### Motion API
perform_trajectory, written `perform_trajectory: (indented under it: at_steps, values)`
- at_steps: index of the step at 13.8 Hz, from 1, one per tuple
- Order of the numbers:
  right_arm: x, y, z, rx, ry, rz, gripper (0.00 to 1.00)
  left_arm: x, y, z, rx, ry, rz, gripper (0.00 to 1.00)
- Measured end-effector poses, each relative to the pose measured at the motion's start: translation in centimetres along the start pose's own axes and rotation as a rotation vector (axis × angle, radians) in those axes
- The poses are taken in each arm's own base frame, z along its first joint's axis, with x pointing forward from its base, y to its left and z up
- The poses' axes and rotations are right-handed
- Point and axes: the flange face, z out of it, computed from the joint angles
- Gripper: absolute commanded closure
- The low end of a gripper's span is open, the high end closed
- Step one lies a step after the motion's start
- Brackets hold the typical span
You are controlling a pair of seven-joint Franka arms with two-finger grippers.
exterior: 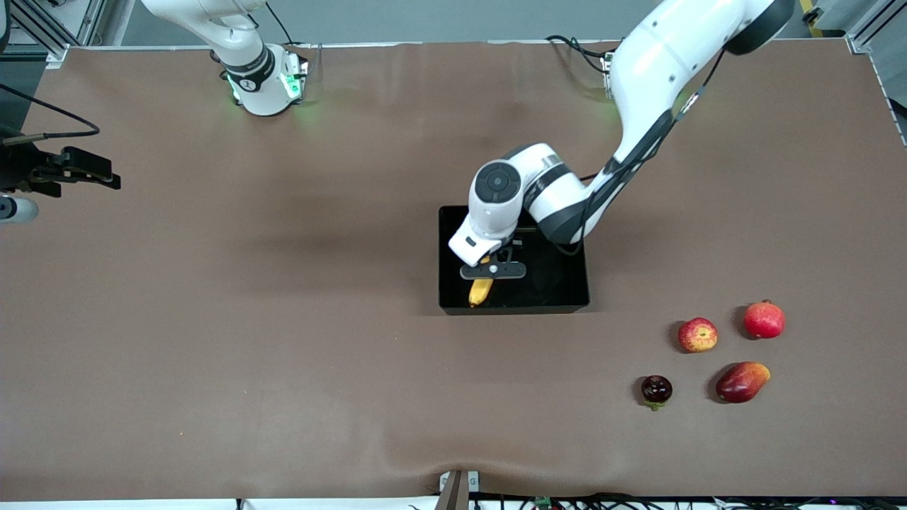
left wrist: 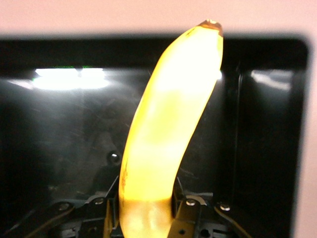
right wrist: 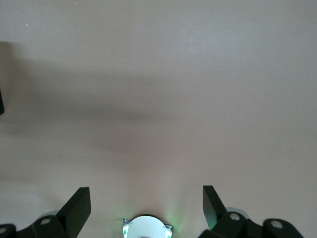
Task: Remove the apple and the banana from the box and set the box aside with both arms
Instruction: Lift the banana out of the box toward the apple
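My left gripper (exterior: 492, 270) is shut on the yellow banana (exterior: 480, 291) and holds it inside the black bin (exterior: 567, 301), by the wall nearest the front camera. In the left wrist view the banana (left wrist: 168, 139) runs up from between my fingers (left wrist: 185, 218), its tip at the bin's rim (left wrist: 262, 44). I cannot tell whether it touches the floor. The red apple with yellow streaks (exterior: 698, 334) lies on the table toward the left arm's end. My right gripper (right wrist: 146, 203) is open and empty, held high over bare table; it waits at the right arm's end (exterior: 99, 173).
A plain red crowned fruit (exterior: 764, 319) lies beside the apple. A red-orange mango (exterior: 742, 382) and a small dark round fruit (exterior: 656, 389) lie nearer the front camera. The right arm's base (right wrist: 147, 227) shows between the right fingers.
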Motion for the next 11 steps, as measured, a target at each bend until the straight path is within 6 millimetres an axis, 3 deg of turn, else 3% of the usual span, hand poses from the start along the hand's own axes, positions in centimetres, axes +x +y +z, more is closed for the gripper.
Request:
perform_trajectory:
  at_steps: [3, 6, 8, 11]
  values:
    - [0.0, 0.0, 0.0, 0.0, 0.001, 0.0, 0.0, 1.1, -1.3, -4.8, 0.001, 0.045, -0.031, 1.0]
    - [0.0, -0.1, 0.0, 0.0, 0.002, -0.002, 0.0, 3.2, -5.1, -7.6, 0.046, 0.034, -0.013, 1.0]
    - [0.1, -0.2, 0.0, 0.0, 0.002, -0.003, 0.0, 5.2, -9.8, -9.1, 0.08, -0.019, 0.053, 1.0]
    - [0.1, -0.2, 0.0, 0.0, 0.002, -0.004, 0.0, 8.2, -18.5, -11.1, 0.127, -0.114, 0.174, 1.0]
